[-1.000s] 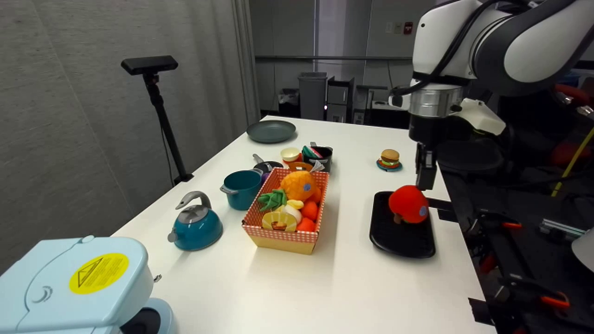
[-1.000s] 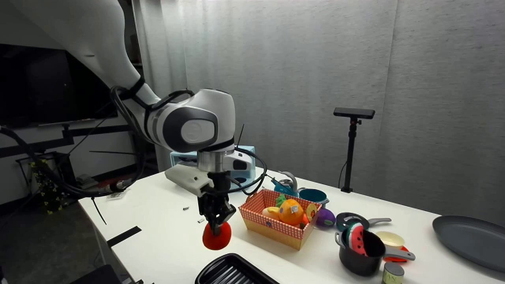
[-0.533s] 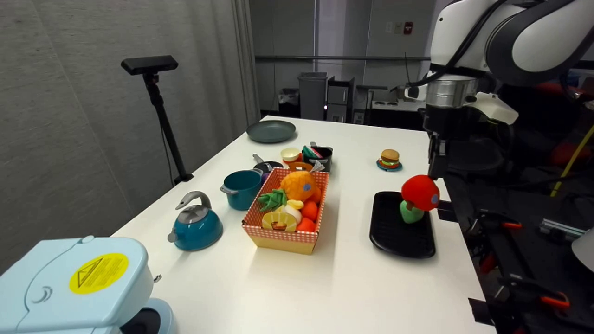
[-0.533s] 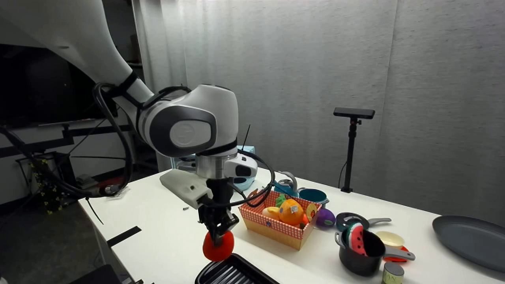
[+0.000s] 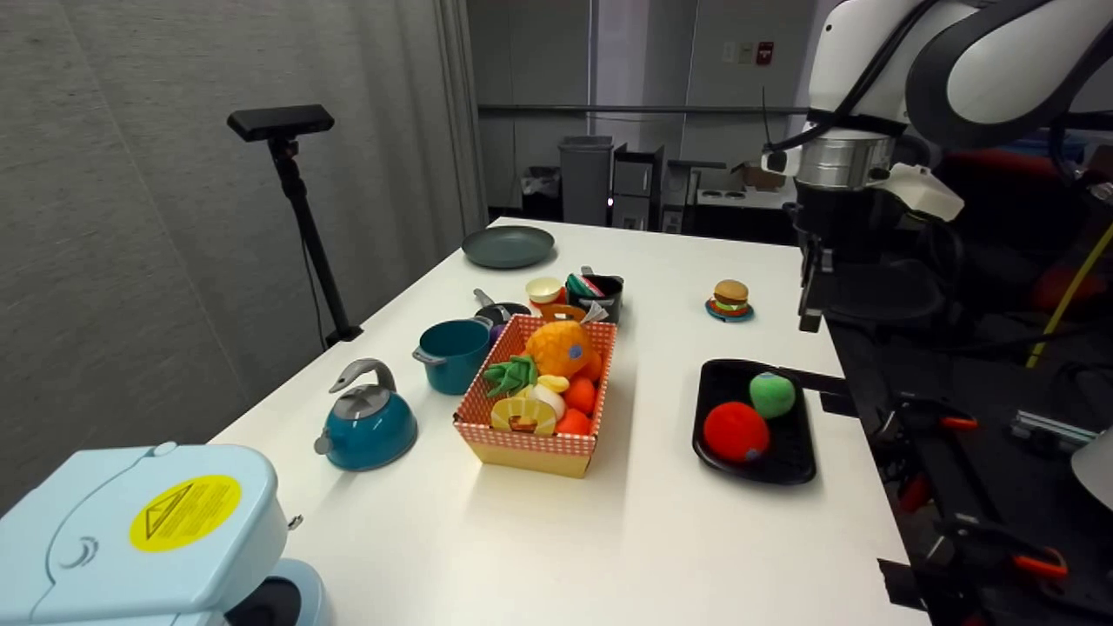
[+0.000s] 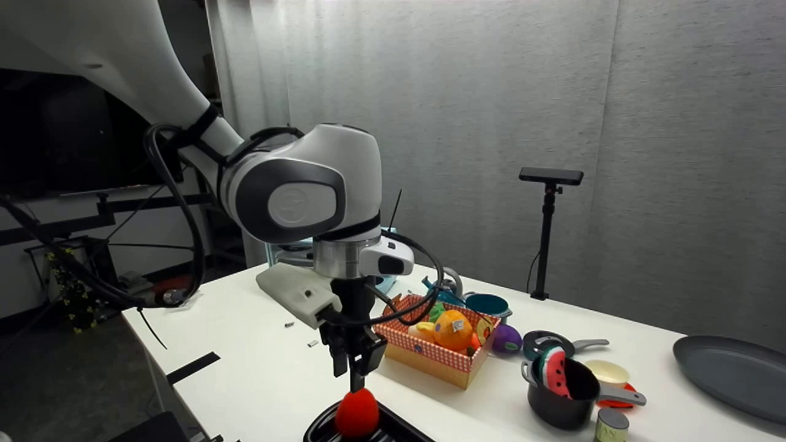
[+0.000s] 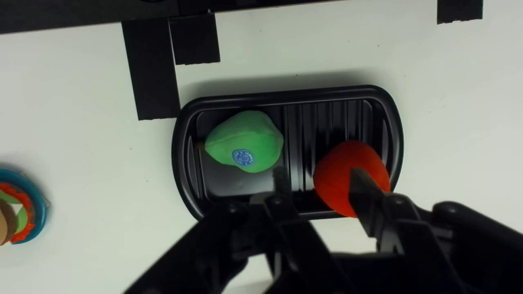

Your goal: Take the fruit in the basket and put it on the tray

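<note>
Hanging with its two fingers well apart, the gripper [image 7: 320, 177] sits higher than the tray [image 7: 286, 97], and an exterior view shows clear space between it and the red fruit [image 5: 736, 432]; in the wrist view one finger gets in the way, crossing in front of that fruit, which lies on the tray close to the rim at one end; at the other end, a green fruit [image 7: 249, 139], the pair apart; black tape [image 7: 151, 69] on the white table [image 5: 669, 548], right beside the tray; out a little, and it's a toy burger [image 5: 730, 294] on a teal plate [image 7: 40, 214]; over to the basket [image 5: 526, 457], and it's well filled: an orange fruit [image 5: 548, 348] riding high, red round pieces [image 5: 581, 395], green leaves [image 5: 511, 375], a pale piece [image 5: 548, 398] in among them; in an exterior view the gripper blocks one corner of that basket; just beside it, a purple piece [image 6: 507, 339]; near it too, the teal pot [image 5: 459, 369], open at the top, then the kettle [image 5: 372, 435]; farther along, a dark pan [image 6: 552, 339], then a black pot [image 6: 556, 408] with a watermelon slice [image 6: 556, 372] poking out, a can [image 6: 612, 425] just beside; at one end of the table, a grey plate [image 5: 509, 246]; at the opposite end, a pale-blue appliance [image 5: 156, 574], and in an exterior view the arm [image 6: 295, 199] stands squarely in front, hiding much of it.
</note>
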Controlling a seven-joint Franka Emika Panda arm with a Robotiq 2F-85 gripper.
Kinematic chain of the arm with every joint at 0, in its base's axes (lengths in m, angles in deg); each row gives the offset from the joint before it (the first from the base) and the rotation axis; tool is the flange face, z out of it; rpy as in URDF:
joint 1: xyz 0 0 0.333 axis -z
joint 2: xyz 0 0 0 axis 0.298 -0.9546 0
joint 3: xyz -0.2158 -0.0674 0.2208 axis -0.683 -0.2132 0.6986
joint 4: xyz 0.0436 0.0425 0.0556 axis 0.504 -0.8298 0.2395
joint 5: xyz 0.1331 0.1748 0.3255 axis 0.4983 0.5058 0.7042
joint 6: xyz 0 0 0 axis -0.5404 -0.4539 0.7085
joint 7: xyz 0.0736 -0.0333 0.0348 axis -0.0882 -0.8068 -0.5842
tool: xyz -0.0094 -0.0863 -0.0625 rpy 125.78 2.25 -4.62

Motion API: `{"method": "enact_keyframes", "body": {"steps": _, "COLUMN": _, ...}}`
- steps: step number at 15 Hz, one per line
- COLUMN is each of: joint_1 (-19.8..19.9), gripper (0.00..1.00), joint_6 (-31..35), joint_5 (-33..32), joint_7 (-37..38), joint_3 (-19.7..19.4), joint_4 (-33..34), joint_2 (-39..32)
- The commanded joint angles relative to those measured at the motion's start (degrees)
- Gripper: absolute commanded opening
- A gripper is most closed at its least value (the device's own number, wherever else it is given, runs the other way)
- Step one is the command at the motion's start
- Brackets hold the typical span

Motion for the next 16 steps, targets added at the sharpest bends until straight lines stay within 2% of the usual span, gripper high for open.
{"method": "enact_keyframes", "body": {"steps": 1, "joint_1": 0.9, "gripper": 0.76, "joint_6": -1.3, "joint_5": -1.5, "joint_7": -1.0, "joint_3": -0.2, "joint_4": -0.5, "joint_2": 2.0}}
{"method": "enact_keyframes", "body": {"steps": 4, "joint_1": 0.7, "gripper": 0.98, "joint_6": -1.4, "joint_5": -1.4, "joint_7": -0.9, "joint_3": -0.1, "joint_4": -0.4, "joint_2": 2.0}}
{"method": "enact_keyframes", "body": {"steps": 5, "joint_1": 0.7, "gripper": 1.0, "joint_6": -1.5, "joint_5": -1.3, "joint_7": -0.9, "joint_3": -0.1, "joint_4": -0.4, "joint_2": 2.0}}
{"method": "enact_keyframes", "body": {"steps": 11, "joint_1": 0.2, "gripper": 1.0, "joint_6": -3.2, "joint_5": -1.0, "joint_7": -0.4, "joint_3": 0.6, "joint_4": -0.4, "joint_2": 2.8}}
{"method": "enact_keyframes", "body": {"steps": 12, "joint_1": 0.1, "gripper": 1.0, "joint_6": -0.6, "joint_5": -0.2, "joint_7": -0.1, "joint_3": 0.4, "joint_4": 0.1, "joint_2": 0.2}}
{"method": "enact_keyframes", "body": {"steps": 16, "joint_1": 0.1, "gripper": 1.0, "joint_6": -1.4, "joint_5": -0.2, "joint_7": -0.1, "joint_3": 0.5, "joint_4": 0.1, "joint_2": 0.5}}
